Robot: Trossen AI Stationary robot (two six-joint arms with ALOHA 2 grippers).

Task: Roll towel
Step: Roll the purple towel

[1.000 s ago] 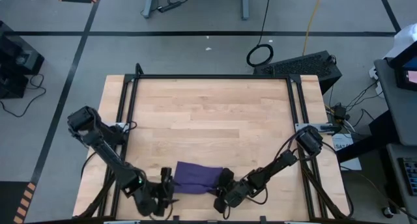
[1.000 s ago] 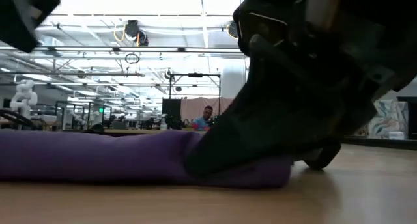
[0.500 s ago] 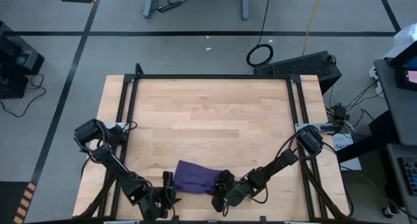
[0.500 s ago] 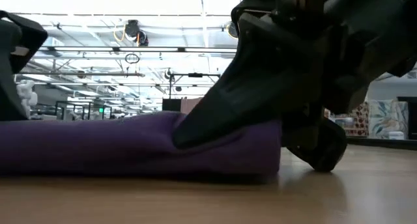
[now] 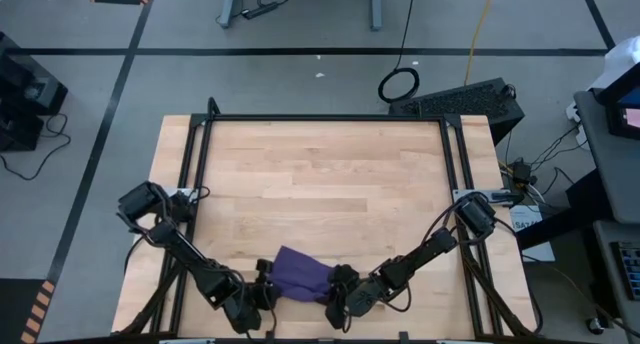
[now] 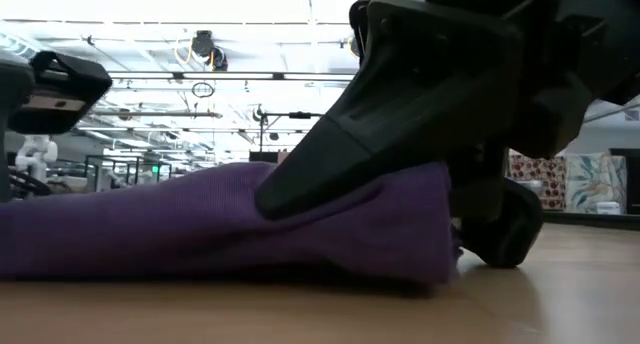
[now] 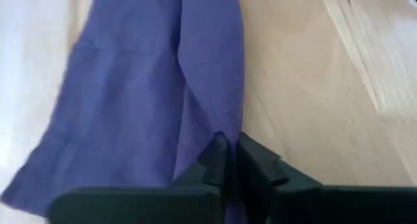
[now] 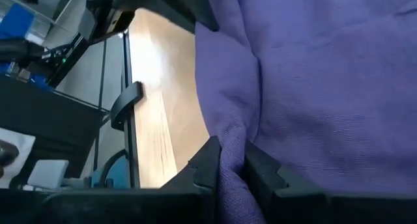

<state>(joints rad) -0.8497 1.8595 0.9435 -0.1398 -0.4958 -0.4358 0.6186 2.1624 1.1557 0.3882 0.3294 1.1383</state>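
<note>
both end effectors, left end effector [image 5: 263, 289] and right end effector [image 5: 338, 289], are clamped on the purple towel [image 5: 298, 274] at the tabletop [image 5: 320, 174] near edge.

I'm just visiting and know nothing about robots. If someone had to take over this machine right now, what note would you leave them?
Left tool: shut on the towel, pinching its edge at the left end.
Right tool: shut on the towel's right end.
Towel: bunched and partly folded near the front edge of the wooden table, between both arms.
Done: both ends gripped.
Left: no proper roll shows yet; the rolling itself seems mostly still to do.
</note>
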